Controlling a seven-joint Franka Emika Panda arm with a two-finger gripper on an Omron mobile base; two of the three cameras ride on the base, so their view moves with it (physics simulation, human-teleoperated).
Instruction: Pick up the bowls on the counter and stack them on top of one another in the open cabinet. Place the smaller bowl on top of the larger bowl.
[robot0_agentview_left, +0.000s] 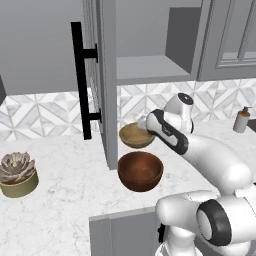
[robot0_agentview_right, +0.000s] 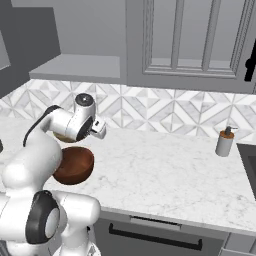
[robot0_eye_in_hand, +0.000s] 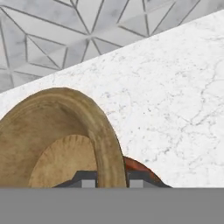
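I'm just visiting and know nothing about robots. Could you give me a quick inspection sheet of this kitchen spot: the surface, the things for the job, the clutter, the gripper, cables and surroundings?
Surface: white marble counter, grey-veined.
Job's things: small tan bowl lifted and tilted above the counter, a finger on either side of its rim; large reddish-brown bowl sits on the counter below it; open cabinet shelf bare.
Clutter: potted succulent at the counter's left; soap dispenser at its right.
Gripper: gripper shut on the tan bowl's rim.
Cables: a black one curving along the robot arm.
Surroundings: patterned tile backsplash; cabinet door with black bar handle swung open; panelled cabinet to the right.
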